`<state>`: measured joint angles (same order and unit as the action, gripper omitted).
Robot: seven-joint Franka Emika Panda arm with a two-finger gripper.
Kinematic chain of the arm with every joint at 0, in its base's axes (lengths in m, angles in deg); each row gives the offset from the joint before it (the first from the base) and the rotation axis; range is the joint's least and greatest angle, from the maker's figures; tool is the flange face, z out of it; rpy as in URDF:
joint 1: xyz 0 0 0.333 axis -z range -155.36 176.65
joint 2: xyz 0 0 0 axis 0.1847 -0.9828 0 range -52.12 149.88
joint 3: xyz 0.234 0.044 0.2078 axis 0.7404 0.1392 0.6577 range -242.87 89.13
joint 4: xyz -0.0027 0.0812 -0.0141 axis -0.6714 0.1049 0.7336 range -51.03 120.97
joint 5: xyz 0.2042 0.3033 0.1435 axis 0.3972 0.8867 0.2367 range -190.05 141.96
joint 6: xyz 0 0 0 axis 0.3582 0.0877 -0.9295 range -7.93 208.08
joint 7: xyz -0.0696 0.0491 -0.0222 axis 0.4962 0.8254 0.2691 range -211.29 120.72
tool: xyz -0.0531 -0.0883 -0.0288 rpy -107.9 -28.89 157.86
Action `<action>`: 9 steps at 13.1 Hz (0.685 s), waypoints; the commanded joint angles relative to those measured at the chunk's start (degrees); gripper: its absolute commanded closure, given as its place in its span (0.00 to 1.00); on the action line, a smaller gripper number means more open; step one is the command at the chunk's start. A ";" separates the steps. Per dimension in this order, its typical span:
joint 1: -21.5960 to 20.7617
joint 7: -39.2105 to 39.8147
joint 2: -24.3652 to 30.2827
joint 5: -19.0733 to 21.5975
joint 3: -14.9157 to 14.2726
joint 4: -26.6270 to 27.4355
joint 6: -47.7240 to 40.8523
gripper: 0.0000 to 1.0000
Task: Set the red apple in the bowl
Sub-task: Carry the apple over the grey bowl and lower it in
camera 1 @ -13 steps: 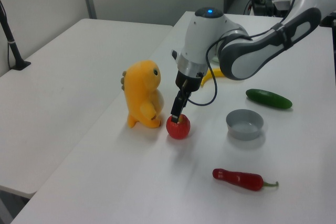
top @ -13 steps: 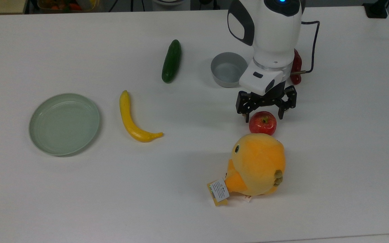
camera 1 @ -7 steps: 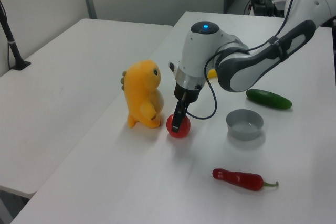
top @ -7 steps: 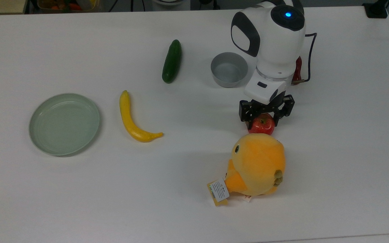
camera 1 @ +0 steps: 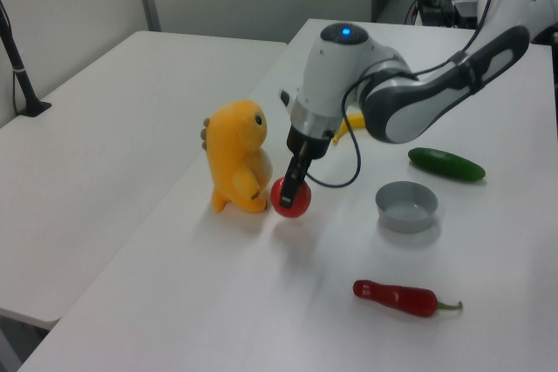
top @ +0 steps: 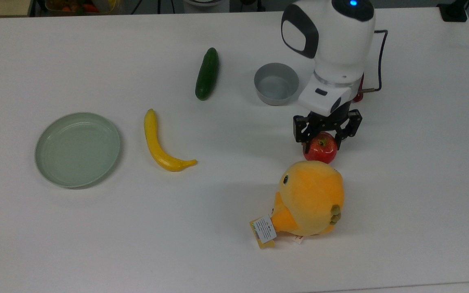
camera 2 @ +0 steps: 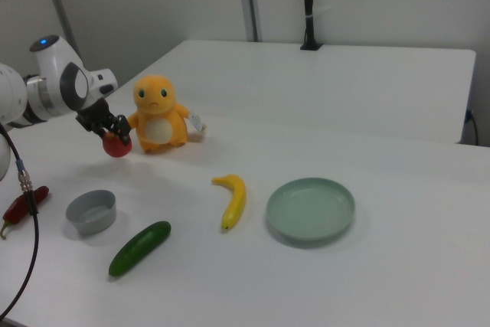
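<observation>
My gripper is shut on the red apple, with a black finger on each side of it. The apple hangs a little above the white table, close beside the orange plush toy. The right view shows the gripper and the apple just left of the plush. The grey bowl stands empty on the table, up and to the left of the apple in the top view. In the left view the bowl is to the apple's right.
The orange plush toy sits just below the apple in the top view. A red chili pepper lies near the bowl. A green cucumber, a yellow banana and a pale green plate lie further left in the top view.
The gripper came down around the apple and shut on it. It has since risen slightly with the apple and shifted a little to the top view's right.
</observation>
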<state>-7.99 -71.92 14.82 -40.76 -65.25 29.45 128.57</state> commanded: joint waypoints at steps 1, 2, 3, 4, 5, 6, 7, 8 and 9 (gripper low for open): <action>2.72 -1.32 10.83 0.37 2.35 11.03 -1.46 0.90; 3.42 -0.36 13.47 1.24 2.52 13.23 -2.69 0.89; 4.21 0.87 16.28 2.64 2.52 15.17 -4.18 0.89; 5.35 2.97 18.31 4.92 2.52 15.80 -6.19 0.89; 6.32 5.95 20.59 6.85 2.52 16.68 -9.26 0.89; 7.03 8.42 22.87 8.70 2.52 17.29 -11.99 0.89; 7.56 10.44 25.42 10.55 2.52 18.69 -13.93 0.89; 7.65 11.77 27.97 11.35 2.44 20.79 -15.17 0.89; 7.65 12.22 30.17 11.44 2.44 23.16 -15.61 0.89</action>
<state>-0.96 -62.43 37.76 -31.16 -63.31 45.01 114.30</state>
